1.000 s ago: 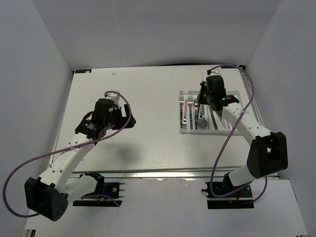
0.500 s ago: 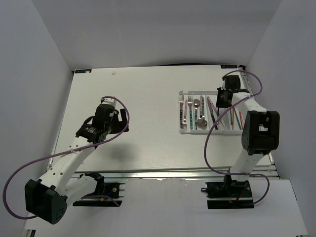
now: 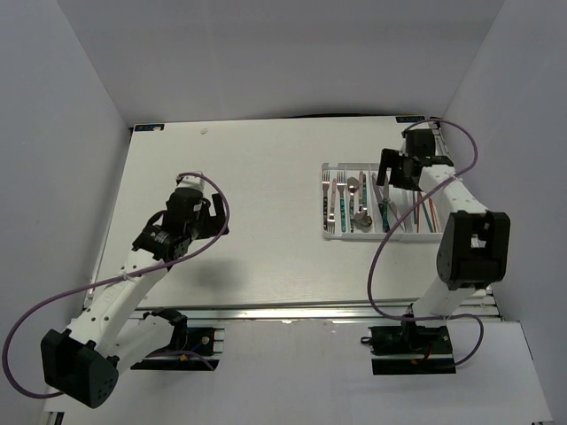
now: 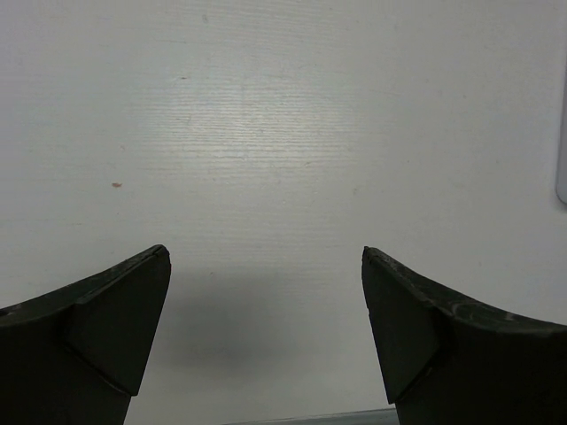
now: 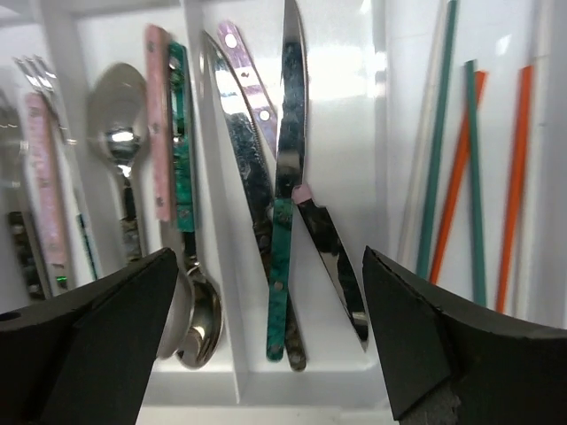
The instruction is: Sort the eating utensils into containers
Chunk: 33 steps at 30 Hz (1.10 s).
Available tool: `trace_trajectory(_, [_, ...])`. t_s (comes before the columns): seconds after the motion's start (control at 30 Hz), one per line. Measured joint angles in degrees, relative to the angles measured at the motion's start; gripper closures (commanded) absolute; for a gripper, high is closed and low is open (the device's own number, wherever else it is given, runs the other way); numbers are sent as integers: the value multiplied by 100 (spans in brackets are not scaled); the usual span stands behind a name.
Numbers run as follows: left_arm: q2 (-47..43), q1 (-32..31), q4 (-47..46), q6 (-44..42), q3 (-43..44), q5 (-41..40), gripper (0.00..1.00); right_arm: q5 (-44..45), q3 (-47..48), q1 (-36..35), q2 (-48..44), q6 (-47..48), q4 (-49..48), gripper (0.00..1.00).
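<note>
The containers are the narrow compartments of a white tray (image 3: 381, 236) at the table's right. From left to right they hold forks (image 3: 334, 197), spoons (image 3: 356, 202), knives (image 3: 383, 205) and chopsticks (image 3: 427, 211). My right gripper (image 3: 388, 180) hovers over the tray's back part, open and holding nothing. Below its jaws lie the knives, among them a teal-handled knife (image 5: 282, 266) and a pink-handled one (image 5: 251, 93), with spoons (image 5: 120, 137) to the left and green and orange chopsticks (image 5: 469, 177) to the right. My left gripper (image 3: 215, 219) hangs open over bare table, far left of the tray.
The left wrist view shows only white tabletop between the left gripper's (image 4: 264, 251) open jaws, with the tray's corner (image 4: 562, 164) at the right edge. Grey walls enclose the table on three sides. A small label (image 3: 148, 128) lies at the back left corner.
My right gripper has gone from shut to open and shifted slightly right over the tray's back part. The left arm has drawn a little to the left.
</note>
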<state>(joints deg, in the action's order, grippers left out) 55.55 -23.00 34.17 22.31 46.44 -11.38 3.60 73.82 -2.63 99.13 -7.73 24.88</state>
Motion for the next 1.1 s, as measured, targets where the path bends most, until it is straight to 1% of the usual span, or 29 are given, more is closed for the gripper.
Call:
trace_trajectory(0.13, [0,7,37,83,42,-592,2,240,-2,-286,-1003,-83,184,11])
trace_trajectory(0.23, [9,61,234,243,299,-1305,2,455,-92,-907,-2280,-107,219,11])
trace_trajectory(0.33, [-59,105,376,389,750,-2090,2,501,-350,-1547,-3801,-205,179,11])
trace_trajectory(0.47, [-608,120,431,435,1233,-3025,2,529,-772,-1585,-5731,-393,409,11])
trace_trajectory(0.57, [-1281,120,372,426,1292,-3445,2,518,-968,-1576,-6551,-437,590,11])
trace_trajectory(0.7, [-2175,120,184,407,1104,-3764,2,487,-1449,-1576,-7047,-450,761,11])
trace_trajectory(0.83, [-2953,120,46,404,514,-3921,2,483,-1965,-1576,-7038,-455,933,11])
trace_trajectory(0.97, [-3178,120,35,411,94,-3921,2,485,-2304,-1576,-6931,-450,1027,11])
trace_trajectory(1.1, [-3069,120,52,413,20,-3871,2,503,-2339,-1576,-6918,-448,1069,11])
